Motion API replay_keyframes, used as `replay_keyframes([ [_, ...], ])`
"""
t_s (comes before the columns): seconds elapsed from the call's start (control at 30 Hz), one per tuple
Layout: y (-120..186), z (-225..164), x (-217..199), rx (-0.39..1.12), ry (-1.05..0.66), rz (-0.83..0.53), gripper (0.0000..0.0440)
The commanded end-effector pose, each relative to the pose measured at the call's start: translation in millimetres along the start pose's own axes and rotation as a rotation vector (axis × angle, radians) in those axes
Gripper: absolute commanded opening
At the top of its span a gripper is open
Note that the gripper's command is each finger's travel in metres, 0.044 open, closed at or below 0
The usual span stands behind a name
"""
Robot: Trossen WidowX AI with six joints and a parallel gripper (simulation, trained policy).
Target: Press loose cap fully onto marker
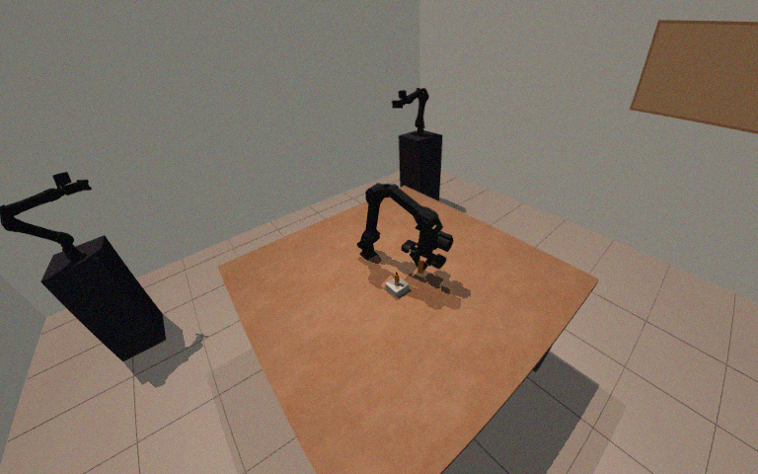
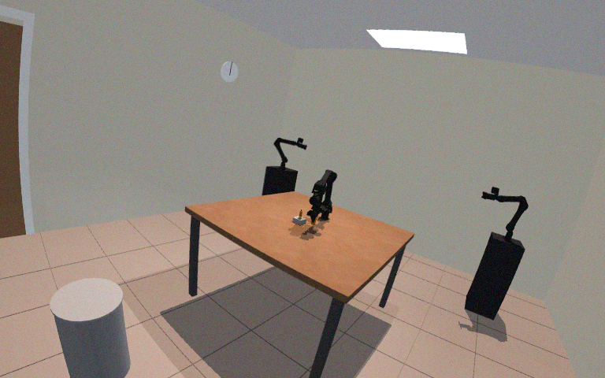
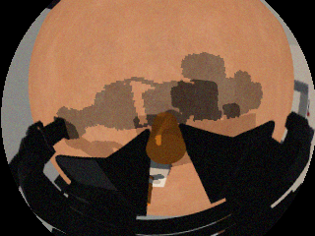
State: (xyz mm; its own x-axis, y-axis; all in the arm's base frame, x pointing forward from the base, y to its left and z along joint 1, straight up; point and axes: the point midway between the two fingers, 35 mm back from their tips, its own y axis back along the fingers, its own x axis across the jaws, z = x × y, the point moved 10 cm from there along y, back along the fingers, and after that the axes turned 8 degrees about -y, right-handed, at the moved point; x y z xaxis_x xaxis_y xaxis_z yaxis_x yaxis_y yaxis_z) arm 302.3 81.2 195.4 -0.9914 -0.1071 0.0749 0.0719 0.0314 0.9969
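Observation:
The orange-brown cap [image 1: 420, 268] [image 2: 313, 224] [image 3: 166, 147] is between the fingertips of my gripper [image 3: 164, 130], which is shut on it. The cap looks upright and at or just above the table; any small gap under it cannot be told. The marker [image 1: 397, 277] [image 2: 300, 213] stands upright, uncapped, in the white-grey holder block [image 1: 392, 291] [image 2: 298, 220], a short way from the gripper. In the wrist view, part of the block [image 3: 158, 183] shows between the fingers below the cap, with a sliver of the marker [image 3: 150, 191] beside the left finger.
The wooden table [image 1: 346, 357] [image 2: 357, 249] bears the arm's base, the block and the cap. Two other black arms stand on dark pedestals [image 1: 106, 301] [image 1: 419, 167] off the table. A grey cylinder [image 2: 91, 339] stands on the floor in the exterior view.

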Motion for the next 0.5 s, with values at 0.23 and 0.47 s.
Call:
replay_keyframes([
  [0.23, 38.4, -23.3, 3.5, -0.009, -0.022, -0.054, 0.0066],
  [0.47, 55.2, -45.1, 8.3, -0.017, -0.047, -0.059, 0.0059],
])
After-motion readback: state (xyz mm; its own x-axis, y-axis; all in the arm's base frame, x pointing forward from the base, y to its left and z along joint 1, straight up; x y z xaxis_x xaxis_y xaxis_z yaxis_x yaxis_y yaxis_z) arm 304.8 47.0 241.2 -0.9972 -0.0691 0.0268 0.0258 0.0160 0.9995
